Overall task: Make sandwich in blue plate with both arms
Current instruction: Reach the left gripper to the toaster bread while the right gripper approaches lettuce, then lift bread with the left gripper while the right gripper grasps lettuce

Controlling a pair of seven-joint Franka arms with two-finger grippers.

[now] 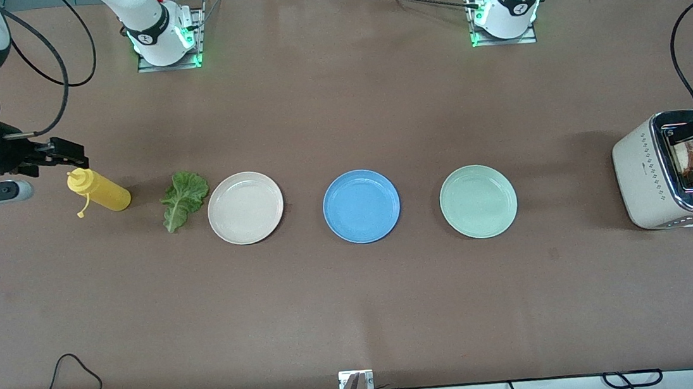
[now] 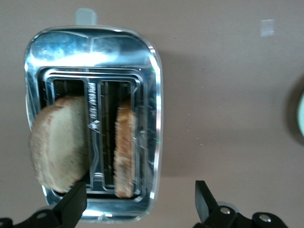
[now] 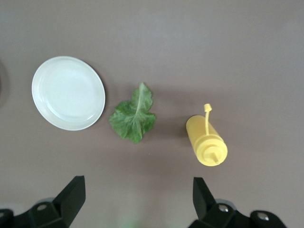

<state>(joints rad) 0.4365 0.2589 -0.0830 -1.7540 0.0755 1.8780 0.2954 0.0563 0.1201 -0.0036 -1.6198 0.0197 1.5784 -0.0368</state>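
Note:
The blue plate (image 1: 361, 206) lies bare at the middle of the table. A green lettuce leaf (image 1: 183, 199) (image 3: 134, 116) lies flat between the cream plate (image 1: 245, 207) and a yellow squeeze bottle (image 1: 98, 191). Two bread slices (image 2: 59, 142) (image 2: 125, 149) stand in the slots of the toaster (image 1: 668, 170) at the left arm's end of the table. One leans out over the toaster's rim. My left gripper (image 2: 140, 192) hangs open over the toaster with nothing between its fingers. My right gripper (image 3: 137, 187) hangs open over the bare table beside the yellow bottle (image 3: 206, 140).
A mint-green plate (image 1: 478, 201) lies between the blue plate and the toaster. The cream plate (image 3: 68, 92) sits beside the lettuce, toward the blue plate. A black cable (image 1: 683, 60) runs from my left gripper toward the table's edge.

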